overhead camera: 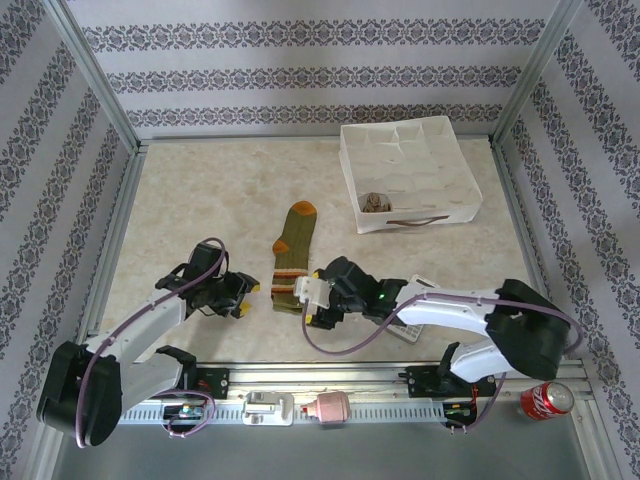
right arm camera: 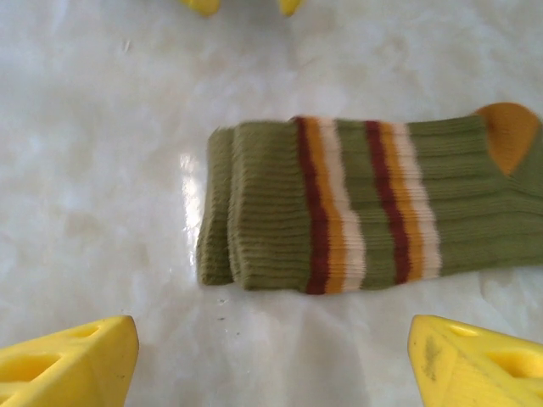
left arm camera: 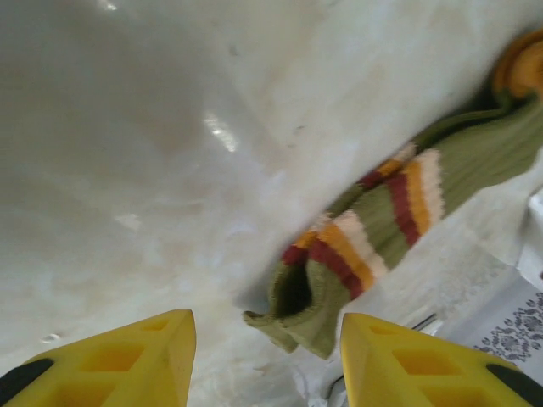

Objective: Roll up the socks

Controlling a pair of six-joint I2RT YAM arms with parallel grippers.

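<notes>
The olive green sock point(overhead camera: 292, 258) lies flat and lengthwise on the table, its orange toe far and its striped cuff near. My left gripper point(overhead camera: 246, 299) is open just left of the cuff, which gapes between and beyond its yellow fingers point(left arm camera: 127, 360). My right gripper point(overhead camera: 312, 297) is open just right of the cuff, and the sock point(right arm camera: 365, 203) lies stretched across ahead of its widely spread fingers point(right arm camera: 68, 365). Neither gripper touches the sock point(left arm camera: 373, 229). A brown-and-tan bundle point(overhead camera: 376, 203), apparently the argyle sock, sits in a front compartment of the box.
A white divided fabric box point(overhead camera: 455, 170) stands at the back right. A red soda can point(overhead camera: 546, 400) lies by the right arm's base. A white patterned object point(overhead camera: 406, 331) lies under the right arm. Metal frame rails border the table.
</notes>
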